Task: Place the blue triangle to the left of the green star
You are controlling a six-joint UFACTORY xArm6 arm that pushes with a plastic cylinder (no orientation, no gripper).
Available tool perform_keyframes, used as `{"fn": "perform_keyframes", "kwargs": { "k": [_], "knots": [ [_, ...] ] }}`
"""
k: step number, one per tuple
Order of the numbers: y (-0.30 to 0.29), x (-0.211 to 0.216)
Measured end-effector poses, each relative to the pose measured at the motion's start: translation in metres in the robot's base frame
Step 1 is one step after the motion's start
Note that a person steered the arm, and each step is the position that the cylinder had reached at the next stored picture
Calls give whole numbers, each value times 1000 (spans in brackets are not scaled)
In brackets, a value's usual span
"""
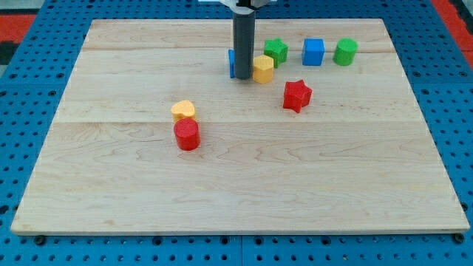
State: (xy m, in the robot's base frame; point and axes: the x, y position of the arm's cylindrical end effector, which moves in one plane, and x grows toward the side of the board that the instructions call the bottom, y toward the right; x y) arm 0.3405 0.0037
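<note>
Resting on the bench [111, 185], my tip [243, 77] is a bare rod w/ no hand to open or close, so nothing is gripped. Just to its view-left, touching, a blue block [231, 63] is mostly hidden; shape can't be told, prob. the blue triangle. Just view-right sits a yellow block [263, 69], w/ the green star [276, 50] beyond, up-right. Task judged nearly done: blue is left of star already, yellow between.
</note>
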Motion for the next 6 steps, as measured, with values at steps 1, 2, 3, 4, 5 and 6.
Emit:
{"fn": "perform_keyframes", "kwargs": {
  "k": [1, 2, 3, 4, 5, 6],
  "knots": [
    [-18, 0],
    [-20, -11],
    [-21, -18],
    [-42, -18],
    [-64, -18],
    [-70, -20]
  ]
}}
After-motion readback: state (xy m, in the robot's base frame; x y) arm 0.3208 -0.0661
